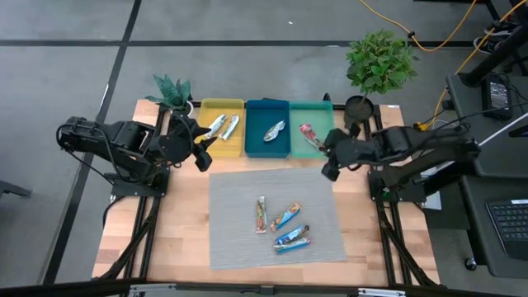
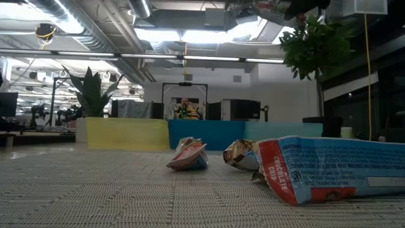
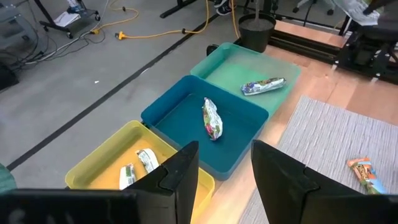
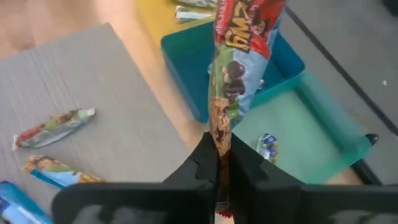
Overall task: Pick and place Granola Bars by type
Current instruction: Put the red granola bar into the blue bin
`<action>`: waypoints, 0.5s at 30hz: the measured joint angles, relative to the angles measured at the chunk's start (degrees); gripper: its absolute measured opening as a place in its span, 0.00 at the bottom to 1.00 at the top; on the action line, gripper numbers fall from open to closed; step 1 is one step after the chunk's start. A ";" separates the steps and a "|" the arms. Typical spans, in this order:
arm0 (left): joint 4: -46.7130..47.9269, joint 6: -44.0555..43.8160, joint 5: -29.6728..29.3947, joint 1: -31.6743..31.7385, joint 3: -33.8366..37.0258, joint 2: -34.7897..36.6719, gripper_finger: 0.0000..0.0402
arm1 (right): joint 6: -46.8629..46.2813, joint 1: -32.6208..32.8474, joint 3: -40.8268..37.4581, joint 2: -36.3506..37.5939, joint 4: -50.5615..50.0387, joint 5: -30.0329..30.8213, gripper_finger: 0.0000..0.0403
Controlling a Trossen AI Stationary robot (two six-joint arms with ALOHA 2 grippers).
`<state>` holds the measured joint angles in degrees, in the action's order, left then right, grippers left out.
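Right tool (image 4: pixel 222 163) clamped on a red-orange granola bar (image 4: pixel 239 68), above the light green tray's (image 1: pixel 318 142) near edge. Left tool (image 3: pixel 225 174) partly open, holding nothing — by the yellow tray (image 1: pixel 221 132). Four bars (image 1: pixel 282 224) on the grey mat (image 1: pixel 239 206) — bare weave around.
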<state>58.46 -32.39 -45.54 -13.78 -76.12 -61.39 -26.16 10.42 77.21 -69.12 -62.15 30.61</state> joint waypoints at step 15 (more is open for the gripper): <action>-0.39 -0.90 -4.56 0.00 0.00 0.02 0.34 | 29.87 -19.37 -0.02 0.28 11.26 -8.19 0.04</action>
<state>58.07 -33.29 -50.10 -13.78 -76.12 -61.36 3.71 -8.96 77.19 -68.84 -50.89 22.42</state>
